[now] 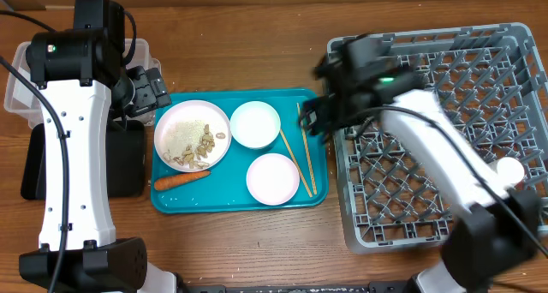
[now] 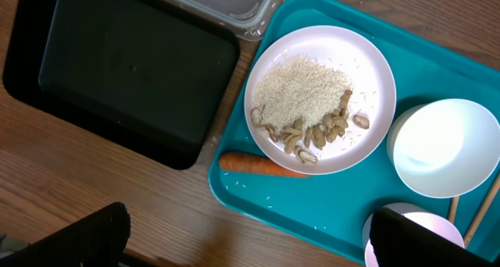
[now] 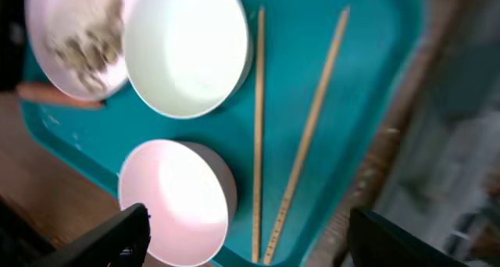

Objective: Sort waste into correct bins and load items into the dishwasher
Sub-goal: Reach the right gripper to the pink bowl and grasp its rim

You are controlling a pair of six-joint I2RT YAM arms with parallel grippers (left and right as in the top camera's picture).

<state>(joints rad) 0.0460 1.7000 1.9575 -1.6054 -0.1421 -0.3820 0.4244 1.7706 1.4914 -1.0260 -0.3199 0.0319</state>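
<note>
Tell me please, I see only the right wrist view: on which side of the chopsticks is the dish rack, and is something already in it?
Observer: The grey dish rack stands right of the teal tray, on the side where the chopsticks lie. One small white round thing, probably the cup, sits in it near its right wall.
Operator: And the bins, where are they?
Observer: Left of the teal tray. The black tray is nearer to the robot, and the clear tub lies beyond it.
Operator: Does the other arm hold something?
Observer: No. The left gripper is open above the teal tray's left edge, with nothing between its fingers.
</note>
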